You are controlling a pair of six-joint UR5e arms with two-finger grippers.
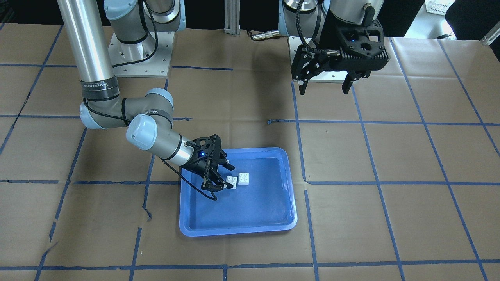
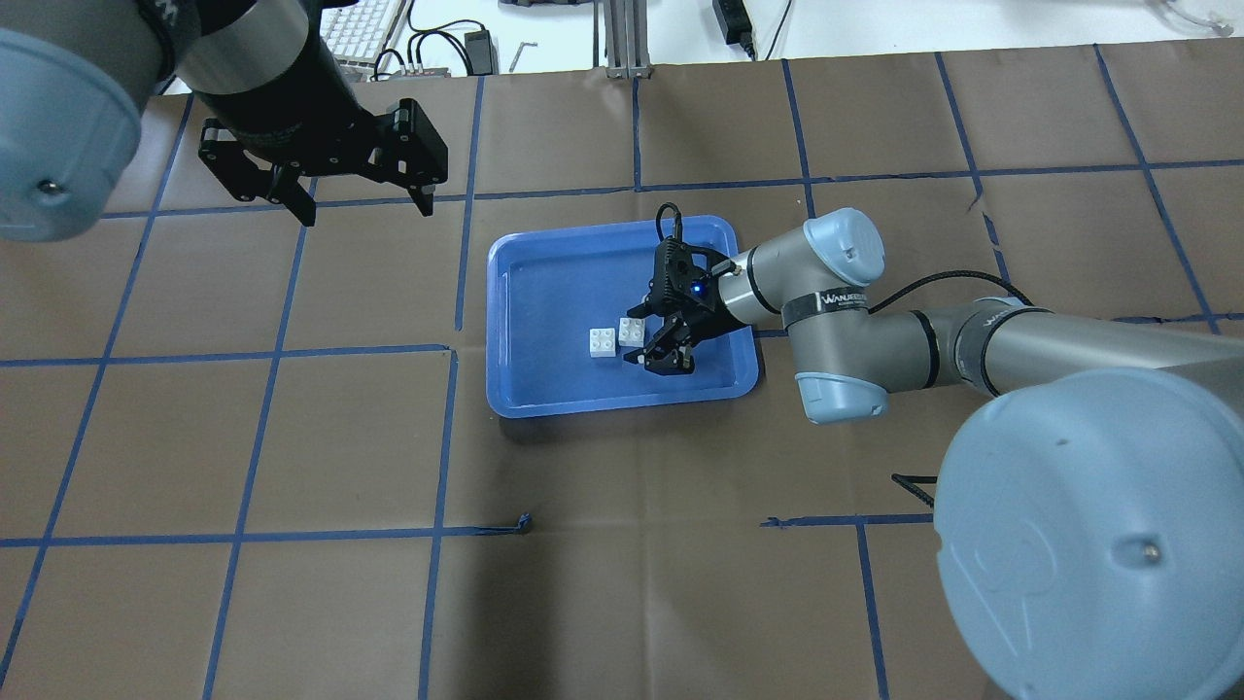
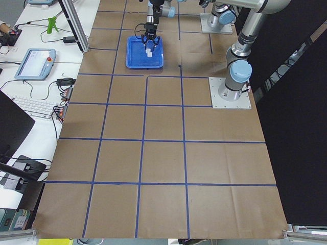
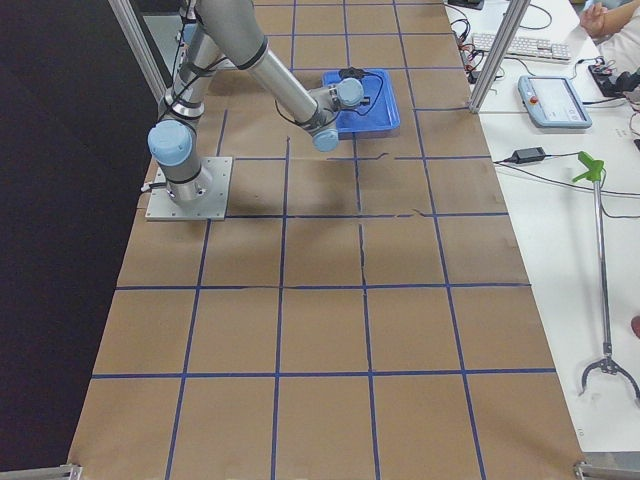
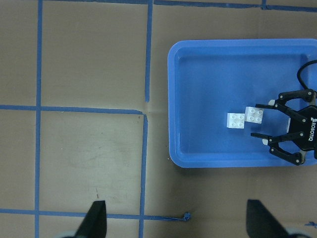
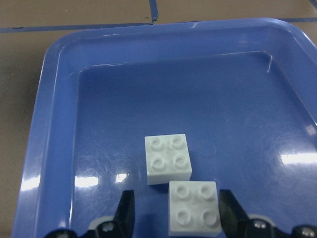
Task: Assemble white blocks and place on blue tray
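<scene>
- Assembly is the step in hand: both white blocks (image 6: 167, 158) lie studs-up on the floor of the blue tray (image 6: 49, 124), corner to corner and not stacked.
- My right gripper (image 2: 643, 337) reaches low into the tray from its right side, jaws apart, straddling the right-hand block (image 6: 194, 208) without clamping it.
- Next, I judge: close on it, lift, then press it squarely onto the left one.
- My left gripper (image 2: 367, 209) hangs high with fingers spread, well left of the tray.

Glossy blue tray (image 6: 47, 114) — plastic; white blocks (image 6: 167, 158) smooth plastic; table cover (image 1: 390, 214) matt, perhaps paper.
</scene>
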